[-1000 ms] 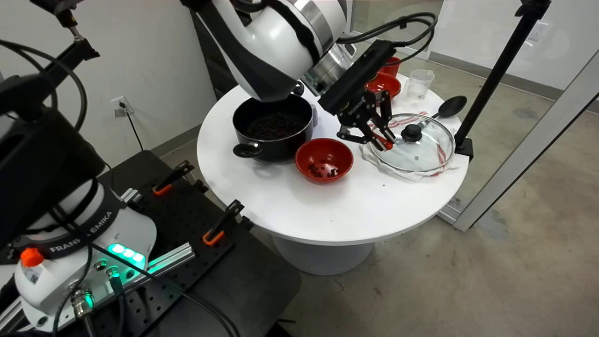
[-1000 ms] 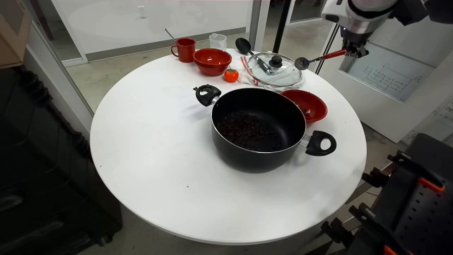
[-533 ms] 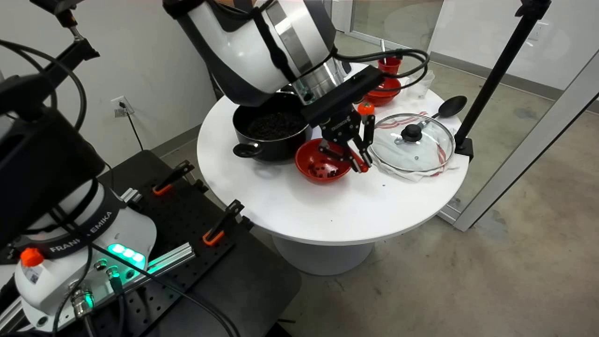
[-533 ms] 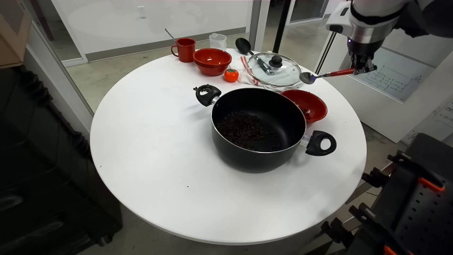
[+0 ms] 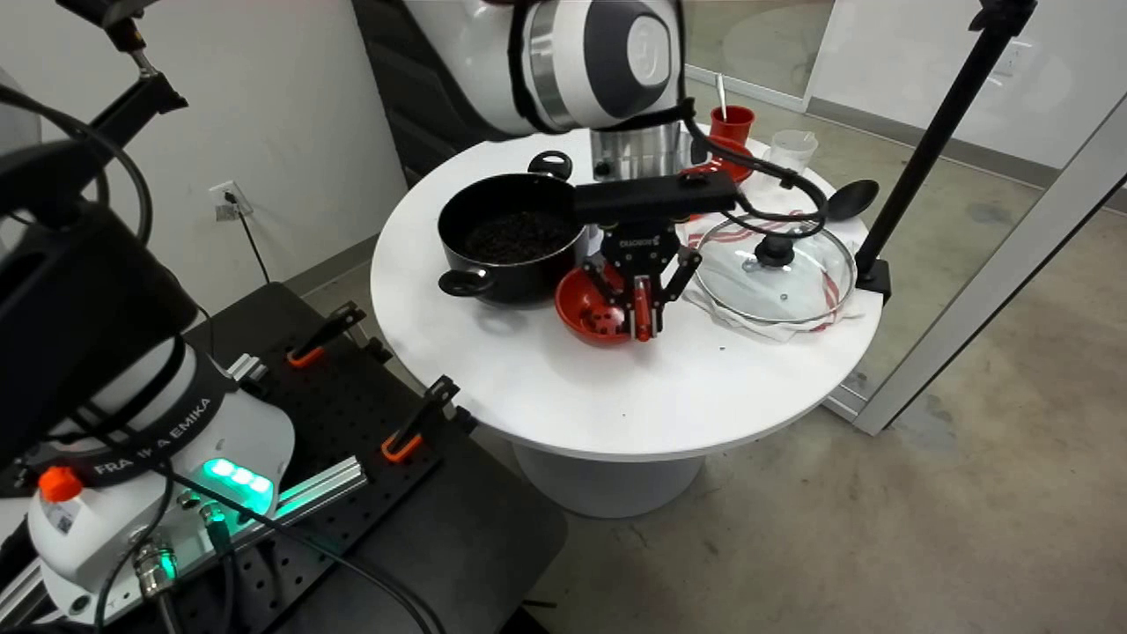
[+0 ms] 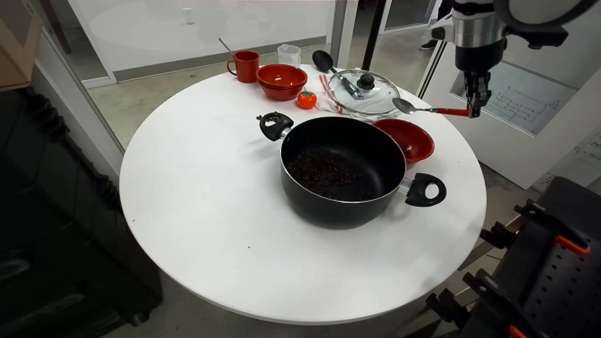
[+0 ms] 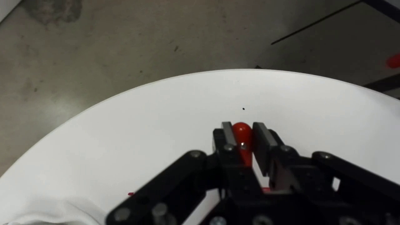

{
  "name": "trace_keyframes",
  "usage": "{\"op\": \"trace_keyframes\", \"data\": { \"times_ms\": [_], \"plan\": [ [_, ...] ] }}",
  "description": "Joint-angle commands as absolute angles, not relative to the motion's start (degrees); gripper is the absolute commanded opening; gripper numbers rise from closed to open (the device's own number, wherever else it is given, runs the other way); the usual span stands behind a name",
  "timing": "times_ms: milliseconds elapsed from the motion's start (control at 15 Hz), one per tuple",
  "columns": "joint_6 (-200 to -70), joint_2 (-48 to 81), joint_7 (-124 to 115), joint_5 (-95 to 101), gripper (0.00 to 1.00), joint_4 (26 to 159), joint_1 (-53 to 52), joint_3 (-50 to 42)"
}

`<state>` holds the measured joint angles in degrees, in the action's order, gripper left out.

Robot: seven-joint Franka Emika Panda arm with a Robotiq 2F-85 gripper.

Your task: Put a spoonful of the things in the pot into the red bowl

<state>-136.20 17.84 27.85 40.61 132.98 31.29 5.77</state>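
We find the pincer (image 7: 242, 134) pinching a spoon (image 6: 443, 111): in the wrist view its flat, metallic fingertips press on both sides of the glossy red handle, and the rounded handle end shows between them. In an exterior view we follow that handle to a thin silvery neck and a shiny oval scoop, held in the air near the red bowl (image 6: 419, 136); whether the scoop is directly above it, we cannot tell.

The bowl is smooth, round and open-mouthed, with a few dark morsels (image 6: 406, 150) inside. It stands just beside the pot (image 6: 338, 213), a deep, dark cylinder with a thin pale rim and two looped black handles. Inside the pot we make out a grainy heap of small dark pieces (image 6: 321, 173).

Pot and bowl stand on a round, smooth white surface (image 6: 202, 216). Farther along it we see a clear glass lid (image 5: 784, 286) with a black knob, resting on a wrinkled white cloth (image 5: 779, 332) with red stripes. A black ladle (image 6: 322, 60) reaches into the lid's outline. Near these are a shiny round tomato (image 6: 307, 100), stacked bowls (image 6: 281, 89) in red, a red mug (image 6: 247, 68) with a slim pale stem (image 5: 722, 99) rising from it, and a translucent cup (image 6: 289, 55).
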Motion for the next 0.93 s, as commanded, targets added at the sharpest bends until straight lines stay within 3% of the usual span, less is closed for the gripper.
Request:
{"op": "trace_keyframes", "data": {
  "times_ms": [0,67,333,867],
  "plan": [
    [-123.40,22.98,34.48,25.17,0.05,119.18,33.71,9.47],
    [-121.35,24.16,36.12,19.96,0.05,115.81,28.34,3.58],
    [-112.84,29.98,35.19,13.83,0.05,105.12,24.74,-3.01],
    [-109.78,38.15,42.46,15.66,0.05,102.28,24.67,-7.01]
  ]
}}
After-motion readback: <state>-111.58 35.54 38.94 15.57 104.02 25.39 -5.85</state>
